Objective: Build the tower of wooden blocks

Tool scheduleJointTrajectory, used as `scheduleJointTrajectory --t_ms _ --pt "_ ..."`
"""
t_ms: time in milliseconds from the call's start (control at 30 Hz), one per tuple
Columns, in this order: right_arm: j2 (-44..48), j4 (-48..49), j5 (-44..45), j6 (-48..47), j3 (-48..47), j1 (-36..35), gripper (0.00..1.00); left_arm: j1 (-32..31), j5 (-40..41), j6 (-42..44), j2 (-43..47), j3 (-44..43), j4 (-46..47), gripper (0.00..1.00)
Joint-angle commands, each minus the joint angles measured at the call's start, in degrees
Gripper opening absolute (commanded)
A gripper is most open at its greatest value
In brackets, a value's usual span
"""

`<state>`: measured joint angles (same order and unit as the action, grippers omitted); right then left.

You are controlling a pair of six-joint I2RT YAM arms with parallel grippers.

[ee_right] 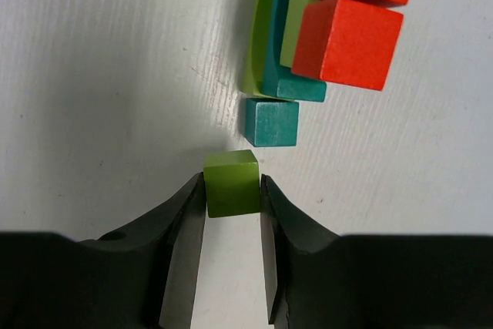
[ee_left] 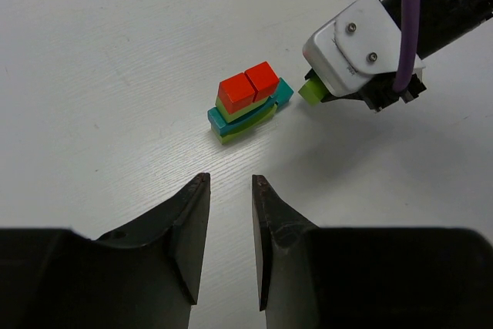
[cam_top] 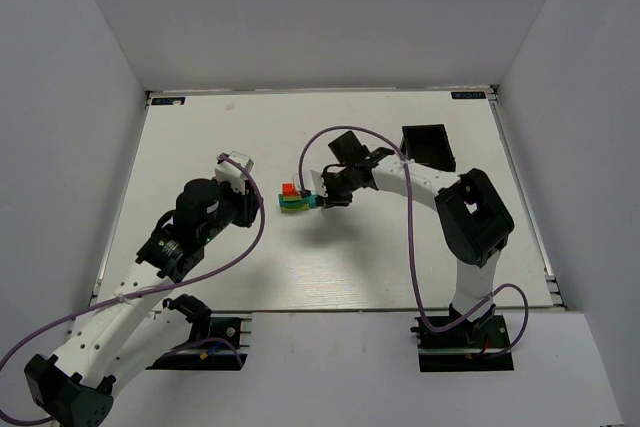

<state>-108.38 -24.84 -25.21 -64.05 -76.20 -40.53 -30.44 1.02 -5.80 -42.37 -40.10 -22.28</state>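
The wood block tower (cam_top: 291,200) stands mid-table: lime-green and teal flat bars stacked, with a red and an orange cube on top (ee_left: 246,90). A teal cube (ee_right: 272,122) sits on the table against its right end. My right gripper (ee_right: 232,181) is shut on a lime-green cube (ee_right: 231,182), held just beside the teal cube; it shows in the left wrist view too (ee_left: 311,90). In the top view the right gripper (cam_top: 318,199) is at the tower's right side. My left gripper (ee_left: 230,180) is open and empty, a short way left of the tower (ee_left: 245,109).
A black rectangular bin (cam_top: 428,145) stands behind the right arm, at the back right. The white table (cam_top: 200,137) is walled by grey panels on three sides. The right arm's purple cable (cam_top: 330,137) loops above the tower.
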Motion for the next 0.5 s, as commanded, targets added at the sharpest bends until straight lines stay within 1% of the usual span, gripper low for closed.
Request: scheduleJointTrajectory --t_ms 0,33,167,467 --pt "0.71 2.16 1.65 4.02 -2.72 -0.16 0.12 0.29 -0.49 0.09 0.89 -0.33 0.22 0.39" --pt "0.54 2.43 1.74 4.37 -2.9 -0.07 0.14 0.29 -0.49 0.09 0.89 -0.33 0.22 0.39" --pt "-0.78 2.43 2.01 6.56 -5.26 -0.33 0.14 0.29 -0.49 0.09 0.89 -0.33 0.22 0.39" --pt "-2.98 1.73 2.54 8.24 -7.38 -0.78 0.17 0.29 -0.49 0.09 0.89 -0.33 0.22 0.39"
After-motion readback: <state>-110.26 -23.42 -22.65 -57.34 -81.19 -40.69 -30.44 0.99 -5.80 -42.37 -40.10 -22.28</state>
